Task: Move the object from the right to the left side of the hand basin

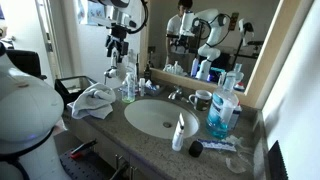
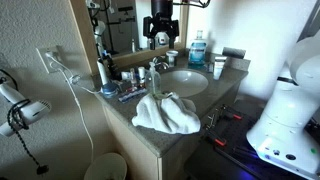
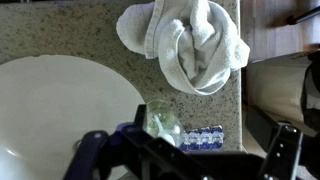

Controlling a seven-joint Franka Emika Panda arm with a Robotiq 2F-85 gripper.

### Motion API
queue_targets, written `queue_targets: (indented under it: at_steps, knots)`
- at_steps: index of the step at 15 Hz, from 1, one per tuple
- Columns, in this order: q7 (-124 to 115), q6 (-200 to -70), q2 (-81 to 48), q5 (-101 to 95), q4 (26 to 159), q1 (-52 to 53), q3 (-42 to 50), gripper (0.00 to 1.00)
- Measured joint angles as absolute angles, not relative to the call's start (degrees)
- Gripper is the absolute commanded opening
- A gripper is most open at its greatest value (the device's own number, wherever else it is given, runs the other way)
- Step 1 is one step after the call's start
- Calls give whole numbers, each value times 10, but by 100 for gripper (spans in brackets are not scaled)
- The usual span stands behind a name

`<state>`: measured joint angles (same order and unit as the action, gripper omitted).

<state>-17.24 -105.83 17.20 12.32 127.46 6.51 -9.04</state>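
Claw spread wide and holding nothing, hanging over the towel end of a bathroom desk. Directly beneath it in the wrist view stands a clear bottle, framed between the two fingers and touched by neither. Just beyond the bottle lies a crumpled white towel, and off to the claw's side curves the white hand basin. If this bottle is the object to be moved (the likeliest candidate, though the pictures do not settle it), it already stands on the towel side of the basin. By that reading the carry looks done, with only the arm's retreat left. If instead the object is among those across the basin, nothing has been lifted yet. Only the wrist view shows the bottle squarely under the claw. Its height appears only in both exterior views, where the claw hangs well above the bottle and the desk. An exterior view alone shows the far side of the basin from the claw, crowded with a blue bottle, a mug and a white tube.
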Motion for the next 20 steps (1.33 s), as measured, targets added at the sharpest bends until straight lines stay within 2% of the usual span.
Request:
queue_targets:
  at_steps: [7,14,20]
  knots:
    - [-147,-1065,163,74,1275,47,-69,100]
    - [-4,-1113,103,-64,1250,-37,41,100]
    - [127,-1166,12,-87,1199,-88,110,100]
